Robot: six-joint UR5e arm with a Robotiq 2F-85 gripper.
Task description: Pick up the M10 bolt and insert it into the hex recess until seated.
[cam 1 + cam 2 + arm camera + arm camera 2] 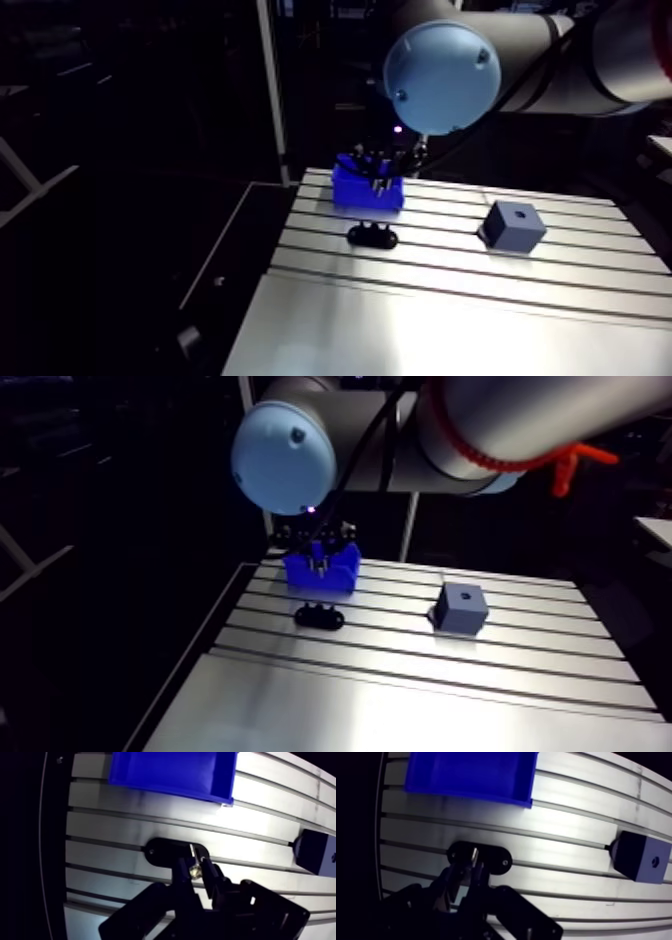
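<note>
M10 bolt [194,868], small and of bright metal, is seen pinched between the two black fingers of the Robotiq gripper [195,872]; the fingers are closed on it, with the shank pointing ahead of the tips. The bolt is held off the slotted aluminium table [450,320], directly over the black oval fixture plate [170,851]. It is judged to be held this way so that it can be lined up over the hex recess in the grey-blue cube. Small holes are seen at the plate's ends; a centre recess is hidden by the fingers. In the arm view, the open blue plastic bin [368,188] is placed at 12 o'clock of the plate, just beyond it and probably as the parts supply. Whether anything is left inside the bin cannot be told. The grey-blue cube with a small dark hole in its top face [512,226] is placed at about 3 o'clock of the plate, well apart from it. The cube's hole looks hexagonal, so the cube is taken to be the target, but this is only a judgement. Pick-up is judged done; alignment and insertion are not yet done. No brand, label or writing can be read on the bolt, the bin, the plate or the cube.
</note>
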